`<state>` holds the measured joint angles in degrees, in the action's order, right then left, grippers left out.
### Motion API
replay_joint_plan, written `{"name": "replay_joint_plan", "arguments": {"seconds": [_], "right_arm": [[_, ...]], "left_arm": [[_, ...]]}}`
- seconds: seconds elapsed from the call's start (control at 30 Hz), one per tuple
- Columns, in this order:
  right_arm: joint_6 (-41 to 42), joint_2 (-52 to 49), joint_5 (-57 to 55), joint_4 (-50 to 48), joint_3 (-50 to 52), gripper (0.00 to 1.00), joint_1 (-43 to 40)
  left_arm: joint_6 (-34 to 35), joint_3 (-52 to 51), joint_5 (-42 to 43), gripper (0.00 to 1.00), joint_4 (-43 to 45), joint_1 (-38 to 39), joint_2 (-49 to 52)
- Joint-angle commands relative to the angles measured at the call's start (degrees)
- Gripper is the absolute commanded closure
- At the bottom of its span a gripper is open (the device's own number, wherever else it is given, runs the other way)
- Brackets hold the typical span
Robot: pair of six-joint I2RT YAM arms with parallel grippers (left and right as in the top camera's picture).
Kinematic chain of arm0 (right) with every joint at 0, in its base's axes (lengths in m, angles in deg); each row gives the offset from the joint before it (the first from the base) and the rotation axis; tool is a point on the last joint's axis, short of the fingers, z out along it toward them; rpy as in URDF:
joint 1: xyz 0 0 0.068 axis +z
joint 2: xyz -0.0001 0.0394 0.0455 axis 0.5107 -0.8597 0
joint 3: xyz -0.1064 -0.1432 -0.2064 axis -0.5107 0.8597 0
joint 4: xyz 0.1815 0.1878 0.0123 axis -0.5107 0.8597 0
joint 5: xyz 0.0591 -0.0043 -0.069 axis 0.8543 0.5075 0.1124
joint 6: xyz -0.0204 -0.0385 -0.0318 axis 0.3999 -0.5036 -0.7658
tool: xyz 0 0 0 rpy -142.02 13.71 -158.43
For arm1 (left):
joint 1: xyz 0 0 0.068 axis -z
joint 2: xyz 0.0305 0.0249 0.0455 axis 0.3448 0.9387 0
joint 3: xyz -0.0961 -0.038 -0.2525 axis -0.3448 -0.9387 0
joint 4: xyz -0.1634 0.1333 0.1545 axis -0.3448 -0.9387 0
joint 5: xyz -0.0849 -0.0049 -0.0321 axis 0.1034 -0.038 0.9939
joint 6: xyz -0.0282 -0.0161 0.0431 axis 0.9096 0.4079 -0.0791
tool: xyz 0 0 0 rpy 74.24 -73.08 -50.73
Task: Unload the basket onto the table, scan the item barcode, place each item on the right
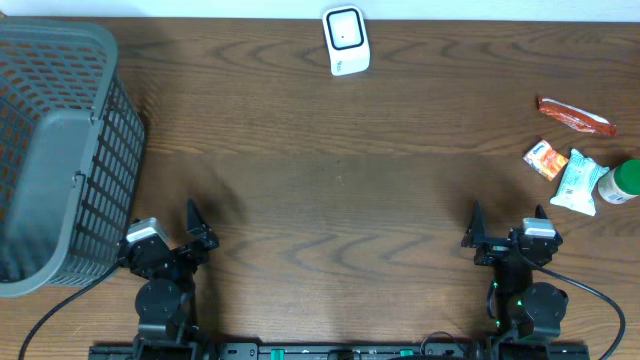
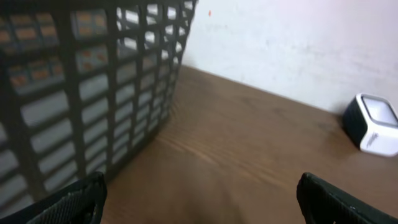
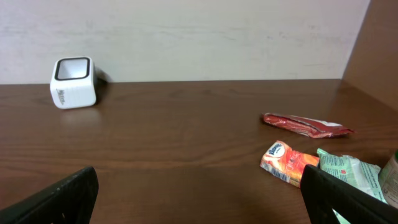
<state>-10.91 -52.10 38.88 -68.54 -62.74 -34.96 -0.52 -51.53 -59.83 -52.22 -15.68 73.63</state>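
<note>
The left pincer [image 1: 199,228] and right pincer [image 1: 508,222] sit released, holding nothing, at the desk's [image 1: 330,180] 6 o'clock edge, with the white barcode scanner [image 1: 346,40] at 12 o'clock, the red packet [image 1: 575,117] and orange packet [image 1: 545,159] at 3 o'clock, and a grey basket [image 1: 50,150] at 9 o'clock.

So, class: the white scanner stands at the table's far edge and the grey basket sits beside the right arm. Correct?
No. The overhead view shows the grey basket beside the left arm, not the right. The white scanner does stand at the far edge.

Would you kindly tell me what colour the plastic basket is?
The basket is grey, seen best in the overhead view.
</note>
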Motion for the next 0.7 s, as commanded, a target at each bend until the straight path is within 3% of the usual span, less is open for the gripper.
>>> {"name": "replay_joint_plan", "arguments": {"seconds": [0.0,0.47,0.67], "right_arm": [[0.15,0.37,-0.28,0.24,0.04,0.01,0.22],[0.15,0.37,-0.28,0.24,0.04,0.01,0.22],[0.15,0.37,-0.28,0.24,0.04,0.01,0.22]], "left_arm": [[0.81,-1.16,1.20,0.02,0.50,-0.31,-0.50],[0.68,-3.69,2.78,0.02,5.40,-0.33,-0.52],[-4.70,-3.69,3.50,0.02,3.82,-0.37,-0.52]]}}
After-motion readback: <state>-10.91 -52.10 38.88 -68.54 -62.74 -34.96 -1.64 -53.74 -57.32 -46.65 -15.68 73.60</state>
